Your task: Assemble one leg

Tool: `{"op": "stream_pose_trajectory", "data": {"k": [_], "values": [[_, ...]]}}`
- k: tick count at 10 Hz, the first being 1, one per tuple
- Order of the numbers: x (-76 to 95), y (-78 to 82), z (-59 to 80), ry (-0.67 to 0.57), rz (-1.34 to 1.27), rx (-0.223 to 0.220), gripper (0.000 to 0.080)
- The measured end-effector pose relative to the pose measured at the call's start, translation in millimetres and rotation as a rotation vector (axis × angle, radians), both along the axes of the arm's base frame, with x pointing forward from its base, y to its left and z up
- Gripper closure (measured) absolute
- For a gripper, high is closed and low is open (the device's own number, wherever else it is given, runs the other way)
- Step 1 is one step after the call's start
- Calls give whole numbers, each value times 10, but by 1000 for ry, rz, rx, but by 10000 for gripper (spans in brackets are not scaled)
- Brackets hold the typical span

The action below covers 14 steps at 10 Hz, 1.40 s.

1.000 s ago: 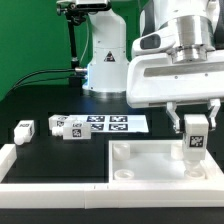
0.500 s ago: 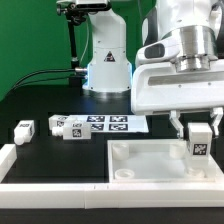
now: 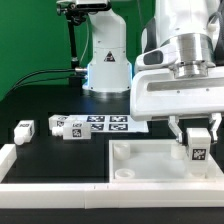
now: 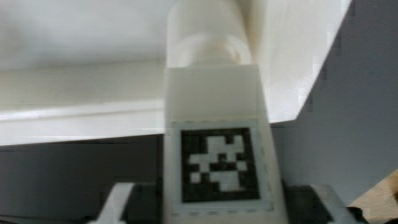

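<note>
My gripper (image 3: 198,138) is shut on the leg (image 3: 198,149), a small white oblong block with a black-and-white tag on its face. It holds the leg upright over the far right part of the large white square panel (image 3: 140,170), with the leg's lower end close to the panel's surface. In the wrist view the leg (image 4: 217,120) runs out from between the two fingers (image 4: 125,205) towards the white panel (image 4: 80,100). Whether the leg touches the panel is hidden.
Three more tagged white legs (image 3: 24,130) (image 3: 66,127) lie on the black table at the exterior view's left. The marker board (image 3: 112,124) lies behind the panel. A white border wall (image 3: 40,195) runs along the front. The robot's base (image 3: 106,62) stands at the back.
My gripper, with the leg in it, has shifted a little towards the exterior view's right and moved lower over the panel. The loose legs have not moved.
</note>
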<state>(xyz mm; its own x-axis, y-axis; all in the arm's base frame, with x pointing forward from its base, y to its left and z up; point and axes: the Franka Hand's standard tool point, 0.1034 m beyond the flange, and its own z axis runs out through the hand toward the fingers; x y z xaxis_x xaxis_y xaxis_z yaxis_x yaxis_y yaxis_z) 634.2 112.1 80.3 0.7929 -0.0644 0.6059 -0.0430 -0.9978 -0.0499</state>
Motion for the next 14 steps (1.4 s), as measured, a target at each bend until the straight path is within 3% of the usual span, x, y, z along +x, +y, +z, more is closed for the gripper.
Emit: {"op": "stream_pose_trajectory", "data": {"k": [3, 5, 6, 7, 11, 13, 14], "values": [[-3, -1, -6, 16, 18, -14, 512], [-7, -8, -14, 21, 24, -20, 225], [-47, -36, -48, 102, -1, -12, 225], [-22, -28, 37, 148, -21, -2, 163], [82, -125, 65, 526, -81, 37, 151], [103, -155, 91, 649, -90, 50, 151], [184, -189, 126, 651, -95, 57, 151]]}}
